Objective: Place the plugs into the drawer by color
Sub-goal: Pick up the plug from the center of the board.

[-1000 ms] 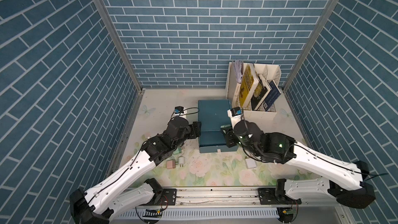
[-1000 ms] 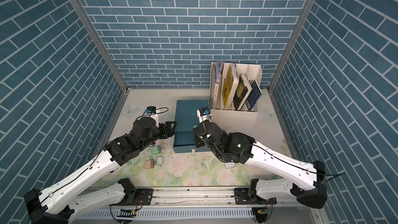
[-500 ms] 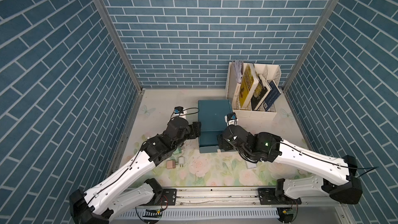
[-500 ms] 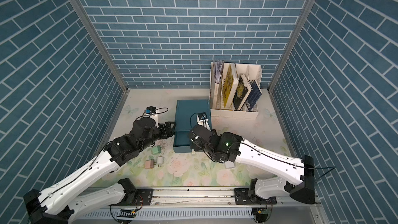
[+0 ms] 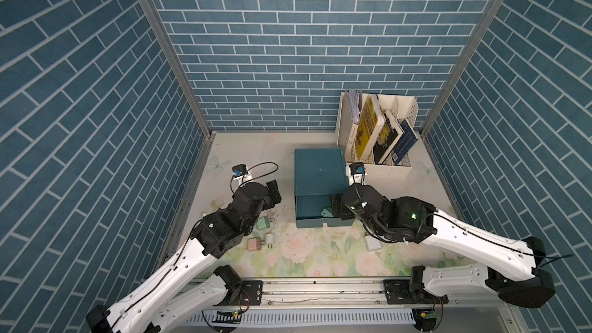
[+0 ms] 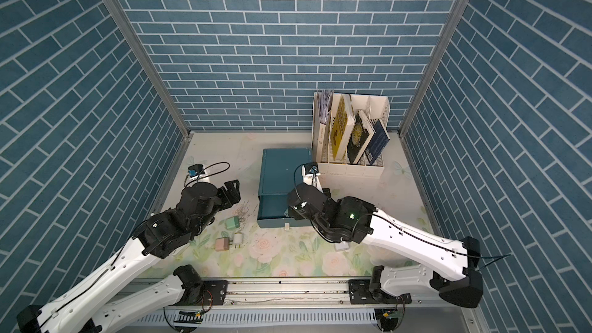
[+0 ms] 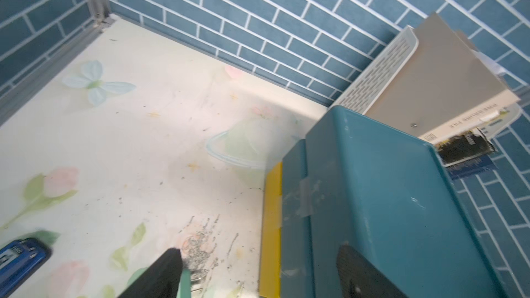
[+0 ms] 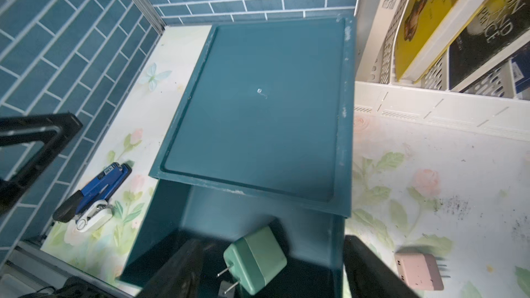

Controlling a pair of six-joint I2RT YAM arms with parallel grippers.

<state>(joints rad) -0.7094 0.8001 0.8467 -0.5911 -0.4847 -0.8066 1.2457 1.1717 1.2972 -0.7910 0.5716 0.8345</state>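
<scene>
Bench [image 5: 256, 152]: the other plugs lie on it, most near the front-left corner.
Drawer chest [image 5: 320, 171]: in the middle of the bench, with its top drawer [image 5: 312, 209] pulled out toward the front edge.
Right gripper [image 5: 337, 209]: mine, over the top drawer; a second ago nearly closed, now spread wide and holding nothing.
Left gripper [image 5: 274, 192]: mine, beside the chest's left wall, spread wider than before, empty.
Green plug [image 8: 255, 258]: released; it lies inside the top drawer, between my fingers [image 8: 183, 270] but free.
Meaning: I judge one green is sorted; the second green plug [image 5: 263, 222] should follow.
</scene>
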